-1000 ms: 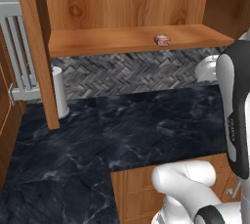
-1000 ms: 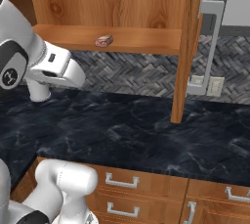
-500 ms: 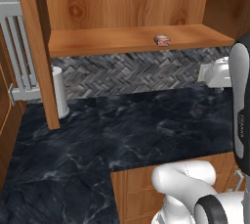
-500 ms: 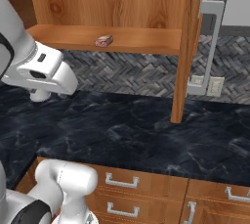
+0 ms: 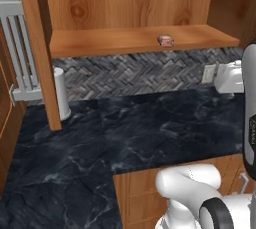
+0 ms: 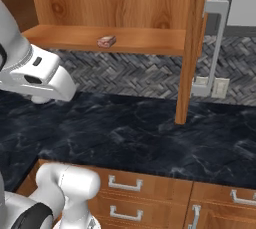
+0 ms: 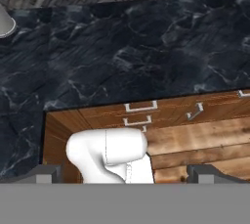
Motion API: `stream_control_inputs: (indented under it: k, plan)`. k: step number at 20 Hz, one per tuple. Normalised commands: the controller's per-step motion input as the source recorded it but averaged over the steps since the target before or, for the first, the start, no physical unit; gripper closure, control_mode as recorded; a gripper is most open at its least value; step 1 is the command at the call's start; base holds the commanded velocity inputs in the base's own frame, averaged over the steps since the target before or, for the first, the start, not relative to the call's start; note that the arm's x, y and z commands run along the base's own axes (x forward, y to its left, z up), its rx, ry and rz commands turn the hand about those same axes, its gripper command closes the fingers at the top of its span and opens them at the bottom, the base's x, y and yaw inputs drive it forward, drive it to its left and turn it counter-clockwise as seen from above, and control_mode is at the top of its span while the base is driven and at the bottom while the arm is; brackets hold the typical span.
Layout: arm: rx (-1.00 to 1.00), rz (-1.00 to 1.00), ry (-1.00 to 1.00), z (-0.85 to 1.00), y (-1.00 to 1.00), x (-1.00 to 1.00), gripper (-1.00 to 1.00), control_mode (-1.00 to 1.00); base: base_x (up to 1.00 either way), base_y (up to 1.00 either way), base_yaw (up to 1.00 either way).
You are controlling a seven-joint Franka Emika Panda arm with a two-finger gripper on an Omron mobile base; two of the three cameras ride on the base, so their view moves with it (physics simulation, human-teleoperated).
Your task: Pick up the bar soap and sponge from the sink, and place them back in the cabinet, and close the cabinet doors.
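On the wooden shelf of the open brown wood-grain cabinet [image 5: 135, 40], the small pinkish-brown bar soap [image 5: 165, 40] is lying. I am looking down over the black marble tabletop [image 7: 127, 47]; my fingers [image 7: 124, 179] are spread.

Even, soft rendered light, moderately bright, with no glare. A dim shadow lies under the shelf [image 5: 140, 40] on the tiled wall (faint at best). The dark marble surface [image 6: 150, 138] shows no shine. All views look slightly soft and pixelated, without edge distortion.
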Motion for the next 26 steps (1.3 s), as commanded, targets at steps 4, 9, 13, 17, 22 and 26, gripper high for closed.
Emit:
stream_control_inputs:
  k: [4,9,13,17,22,26]
  plan:
    - [0.0,0.0,0.0,0.0,0.0,0.0,-1.0,1.0,-0.67,-0.08,0.0]
    - [0.0,0.0,0.0,0.0,0.0,0.0,-1.0,1.0,-0.73,-0.28,0.0]
    - [0.0,0.0,0.0,0.0,0.0,0.0,-1.0,1.0,-0.49,-0.5,0.0]
    - [0.0,0.0,0.0,0.0,0.0,0.0,-1.0,1.0,-0.33,-0.65,0.0]
    - [0.0,0.0,0.0,0.0,0.0,0.0,-1.0,1.0,-0.18,-0.69,0.0]
    - [0.0,0.0,0.0,0.0,0.0,0.0,-1.0,1.0,-0.04,-0.76,0.0]
